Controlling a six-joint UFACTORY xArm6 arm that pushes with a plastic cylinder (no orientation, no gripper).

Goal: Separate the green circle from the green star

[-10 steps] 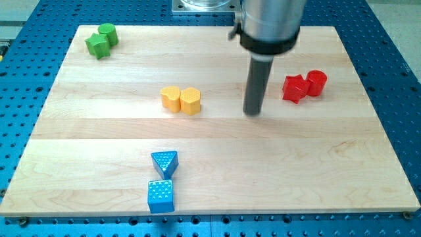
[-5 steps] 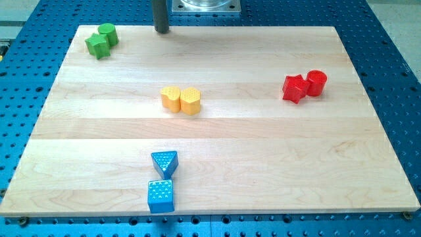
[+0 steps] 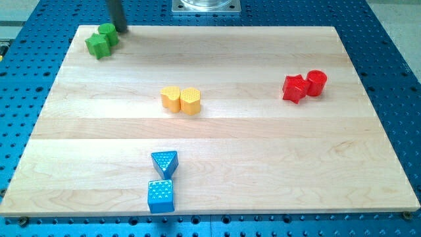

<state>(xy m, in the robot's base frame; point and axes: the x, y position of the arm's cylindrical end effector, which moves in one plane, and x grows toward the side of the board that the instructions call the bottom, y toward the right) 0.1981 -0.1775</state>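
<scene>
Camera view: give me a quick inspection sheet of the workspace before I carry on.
Surface: wooden board, flat.
Job's things: green circle and green star touching, at the view's top left.
Clutter: two yellow blocks, two red blocks, blue triangle, blue cube.
End effector: my tip just right of the green circle; contact unclear.
Cables: nothing seen.
Surroundings: blue perforated table, metal base.

The dark rod stands upright, entering from the view's top at about eleven o'clock; my tip sits low at its end.
</scene>
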